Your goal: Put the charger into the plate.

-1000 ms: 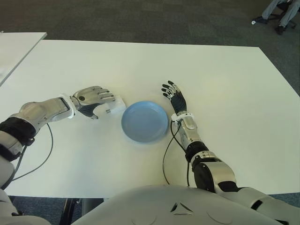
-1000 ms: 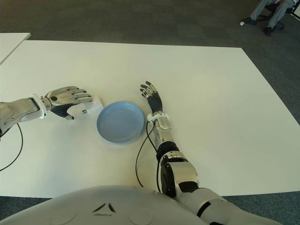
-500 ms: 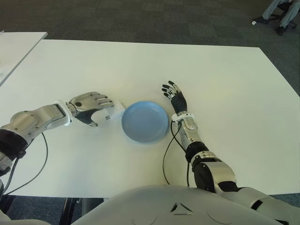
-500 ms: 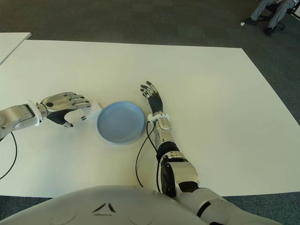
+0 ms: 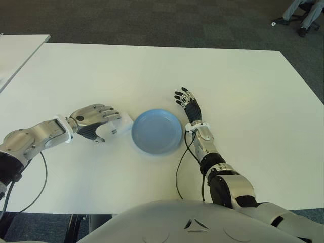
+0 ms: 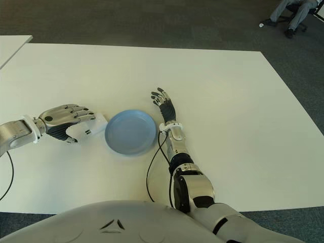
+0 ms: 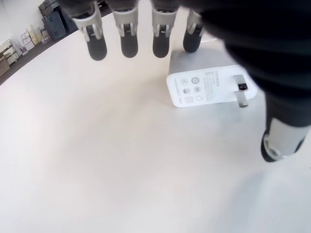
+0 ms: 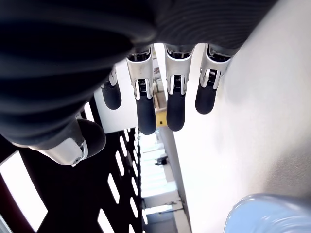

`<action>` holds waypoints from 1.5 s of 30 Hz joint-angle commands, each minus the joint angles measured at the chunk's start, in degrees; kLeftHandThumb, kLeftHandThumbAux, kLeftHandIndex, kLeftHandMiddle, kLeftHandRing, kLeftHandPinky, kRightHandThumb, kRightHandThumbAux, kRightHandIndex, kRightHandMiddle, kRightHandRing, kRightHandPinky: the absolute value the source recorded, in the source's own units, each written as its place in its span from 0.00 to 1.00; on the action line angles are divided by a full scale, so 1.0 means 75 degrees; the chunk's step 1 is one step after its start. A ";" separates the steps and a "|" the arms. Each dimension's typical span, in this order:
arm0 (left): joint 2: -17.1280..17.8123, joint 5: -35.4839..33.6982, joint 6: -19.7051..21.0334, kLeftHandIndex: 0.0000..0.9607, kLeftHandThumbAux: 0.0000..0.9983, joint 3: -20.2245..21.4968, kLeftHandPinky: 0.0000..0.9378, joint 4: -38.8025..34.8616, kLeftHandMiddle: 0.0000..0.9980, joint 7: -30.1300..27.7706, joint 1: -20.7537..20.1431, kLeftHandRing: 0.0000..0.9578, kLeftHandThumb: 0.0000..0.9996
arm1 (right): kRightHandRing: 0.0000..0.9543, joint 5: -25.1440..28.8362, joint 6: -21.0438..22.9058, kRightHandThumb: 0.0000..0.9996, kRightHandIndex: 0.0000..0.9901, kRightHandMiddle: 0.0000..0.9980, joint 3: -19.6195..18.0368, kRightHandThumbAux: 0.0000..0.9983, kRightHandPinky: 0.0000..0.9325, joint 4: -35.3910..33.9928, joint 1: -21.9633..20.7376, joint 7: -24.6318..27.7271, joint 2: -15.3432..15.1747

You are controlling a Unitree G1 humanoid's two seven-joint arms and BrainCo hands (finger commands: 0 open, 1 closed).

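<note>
The charger (image 5: pixel 117 127) lies on the white table (image 5: pixel 243 91) under the left hand (image 5: pixel 93 119), whose fingers are loosely spread over it, not gripping. Just beside it sits the blue plate (image 5: pixel 156 131), holding nothing. The right hand (image 5: pixel 190 106) shows beyond the plate's right rim, fingers extended.

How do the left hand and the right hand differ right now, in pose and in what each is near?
The left hand hovers palm down over the charger, on the plate's left side, fingers loosely open and holding nothing; the right hand shows palm sideways beside the plate's right rim, fingers spread. The left hand is at work on the charger; the right hand is idle with nothing under it. Both are open above the white table.
</note>
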 commanded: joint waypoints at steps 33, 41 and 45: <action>0.0373 0.1312 0.1600 0.06 0.37 0.1591 0.00 -0.2148 0.08 -0.2344 0.1622 0.04 0.00 | 0.27 0.0181 0.0396 0.00 0.12 0.30 -0.0266 0.52 0.22 0.0394 0.0182 0.0067 0.0085; 0.0361 0.1141 0.1818 0.03 0.35 0.1897 0.00 -0.2793 0.06 -0.2900 0.1697 0.02 0.00 | 0.28 0.0181 0.0404 0.00 0.12 0.31 -0.0291 0.52 0.23 0.0404 0.0182 0.0080 0.0080; 0.0307 0.0795 0.1936 0.01 0.35 0.2295 0.00 -0.3456 0.05 -0.3293 0.1689 0.01 0.00 | 0.28 0.0168 0.0384 0.00 0.12 0.31 -0.0294 0.52 0.23 0.0417 0.0176 0.0042 0.0092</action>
